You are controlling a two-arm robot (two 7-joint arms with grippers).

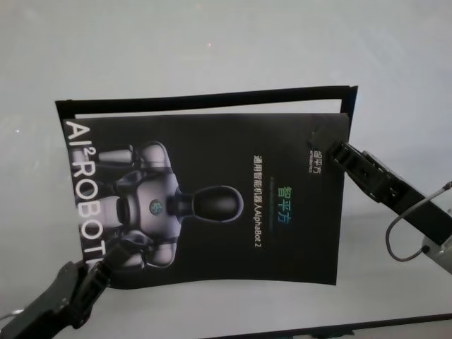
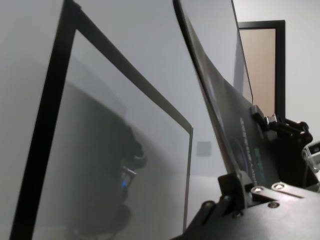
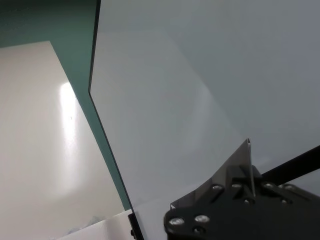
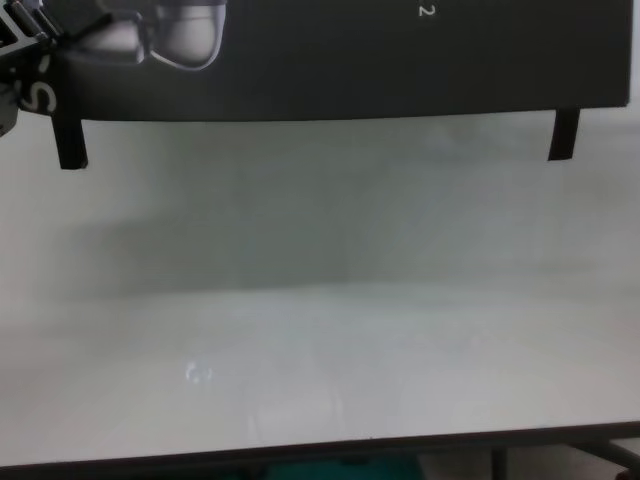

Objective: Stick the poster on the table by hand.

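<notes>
poster: the poster (image 1: 212, 205) hangs in the air over the table (image 1: 212, 42), held up by both arms; the chest view shows its near edge (image 4: 340, 110) well clear of the tabletop (image 4: 320, 330), with a soft shadow under it.
tape: narrow black strips run along the far edge (image 1: 212, 99) and down the right side; in the chest view two short pieces show past the near edge, stuck flat on the tabletop.
left gripper: the left gripper (image 1: 106, 272) is pinched on the near-left corner, by the white lettering; the wrist view shows the sheet's edge clamped in its fingers (image 2: 235, 182).
right gripper: the right gripper (image 1: 337, 152) is pinched on the right edge, toward the far corner; its wrist view shows a corner of the sheet (image 3: 247, 155) caught in the clamp.
long axis: judged from the head view, the sheet runs left to right across the robot, stretched between the two grips, slightly bowed.
key relation: the table lies straight below the whole sheet, and neither arm is nearer it that I can tell; both hold opposite sides.
next move (judgement): lower both ends together and level, so the poster meets the tape outline on the table before the sheet sags or skews.
</notes>
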